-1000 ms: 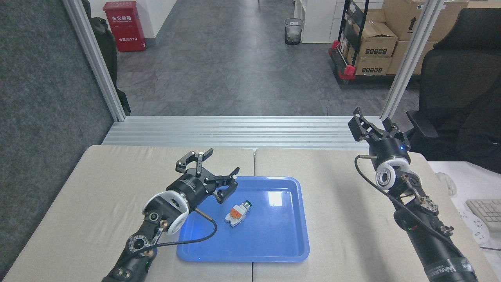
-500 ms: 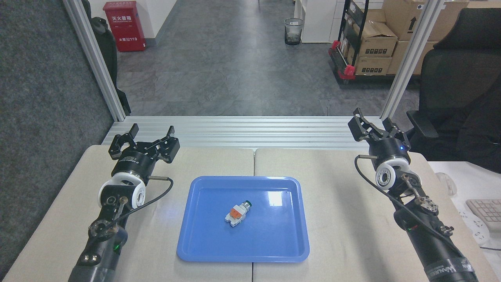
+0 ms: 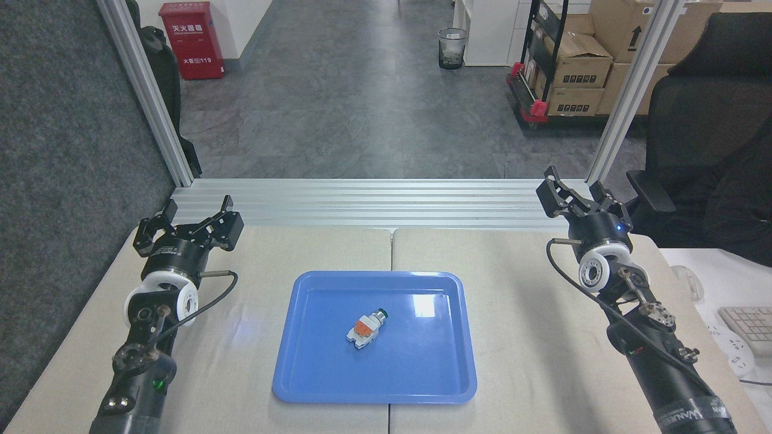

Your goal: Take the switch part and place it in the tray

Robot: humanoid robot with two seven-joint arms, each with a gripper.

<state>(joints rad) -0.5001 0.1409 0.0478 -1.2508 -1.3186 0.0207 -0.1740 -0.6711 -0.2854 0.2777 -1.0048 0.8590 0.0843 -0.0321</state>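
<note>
Near the middle of the glossy blue plastic tray (image 3: 422,367) lies the white-and-orange push-button switch part (image 3: 366,327), green tip toward one o'clock, both the left gripper (image 3: 188,218) and the right gripper (image 3: 576,191) apparently spread, empty.

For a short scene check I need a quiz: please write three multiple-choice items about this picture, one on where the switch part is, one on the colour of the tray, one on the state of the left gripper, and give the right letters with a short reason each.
1. Where does the switch part lie?
A. on the bare table left of the tray
B. inside the tray, near its middle
C. between the right gripper's fingers

2. What colour is the tray?
A. blue
B. red
C. grey

3. What is the state of the left gripper?
A. shut on the switch part
B. shut and empty
C. open and empty

Answers:
1 B, since the part rests on the tray floor, away from both arms.
2 A, since its glossy surface is blue all over.
3 C, since its fingers stand apart with nothing between them, over the table's far left corner.
</note>
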